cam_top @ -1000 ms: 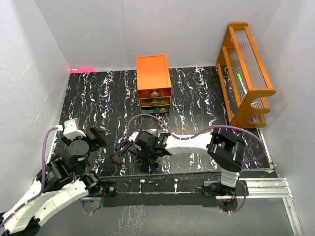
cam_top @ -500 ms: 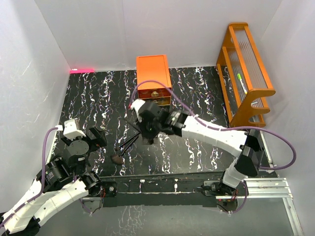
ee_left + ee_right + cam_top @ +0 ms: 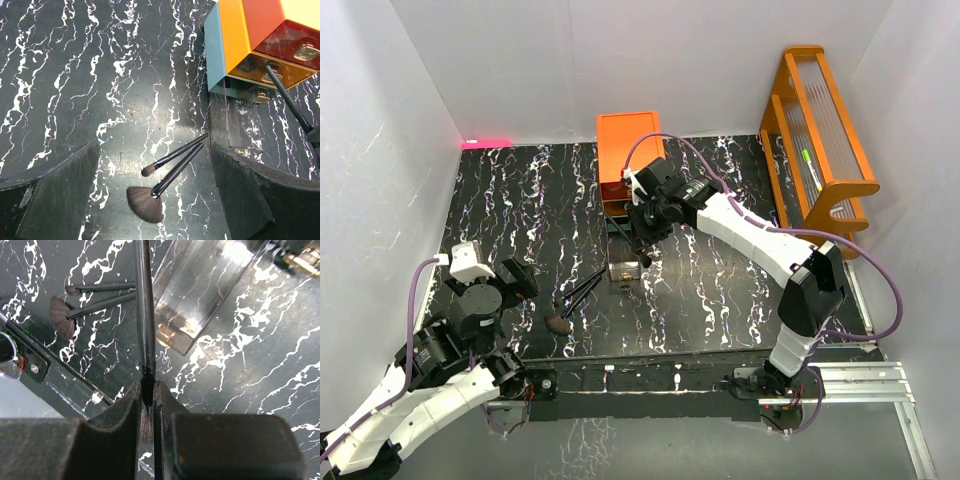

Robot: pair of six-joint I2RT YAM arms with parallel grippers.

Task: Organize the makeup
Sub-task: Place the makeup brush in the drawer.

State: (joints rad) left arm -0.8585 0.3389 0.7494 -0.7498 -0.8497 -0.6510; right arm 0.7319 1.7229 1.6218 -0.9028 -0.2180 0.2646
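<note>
**Q:** Which step is in hand?

**A:** Putting a brush away, I judge. In the right wrist view, the right gripper is clamped tight on a long black brush just above its bristles, with the handle pointing to 12 o'clock. From overhead, it hangs in front of the orange drawer chest, which stands at 12 o'clock on the black marbled table. The bottom drawer is pulled out toward 6 o'clock.

**Q:** Where is the rest of the makeup?

**A:** Two more brushes lie loose on the table at 7 o'clock from the drawer — a fan brush and a small round brush, side by side. No other cosmetics show. The left gripper waits at 8 o'clock, fingers spread wide and holding nothing.

**Q:** What does the next move call for?

**A:** Probably levelling the held brush, lining it up with the drawer's long side, lowering it in and only then letting go. The brush looks long against the drawer, so the angle matters.

**Q:** What differs from a second ago?

**A:** Then the right gripper was low near 6 o'clock, beside the loose brushes. Half a second ago it was midway. Now it is up at the chest — the left arm and both loose brushes have not shifted.
</note>
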